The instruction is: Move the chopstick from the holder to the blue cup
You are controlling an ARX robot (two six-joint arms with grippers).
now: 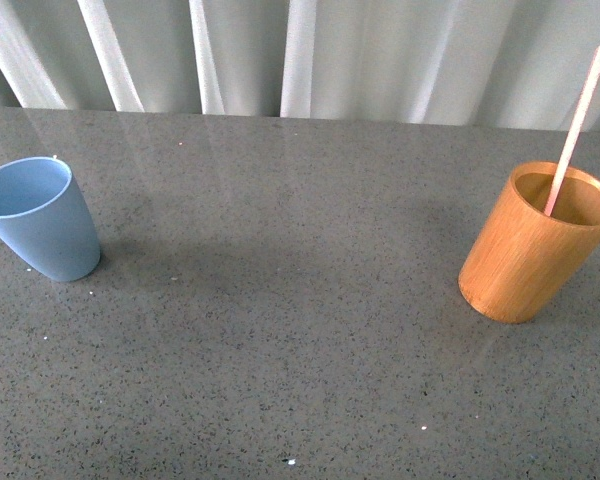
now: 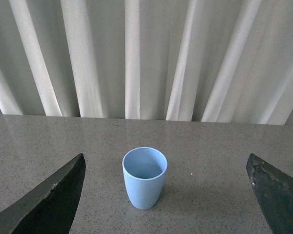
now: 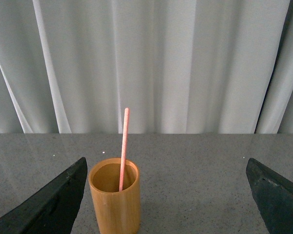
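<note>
Find the chopstick (image 1: 577, 125) leaning toward 1 o'clock inside the holder (image 1: 528, 255) at 3 o'clock, with the blue cup (image 1: 42, 222) at 9 o'clock. Probably light, stiff, smooth, slippery: pinch firmly on the bare upper half. Left gripper (image 2: 165, 155) and right gripper (image 3: 166, 159) spread apart, holding nothing.

Grey speckled stone table (image 1: 280, 350) fills the whole foregrnd. At 12 o'clock, behind its far edge, a white pleated curtain (image 1: 380, 60) hangs w/ soft vertical folds. Light is even and diffuse; faint pale reflections lie on the tabletop twd 12 o'clock.
</note>
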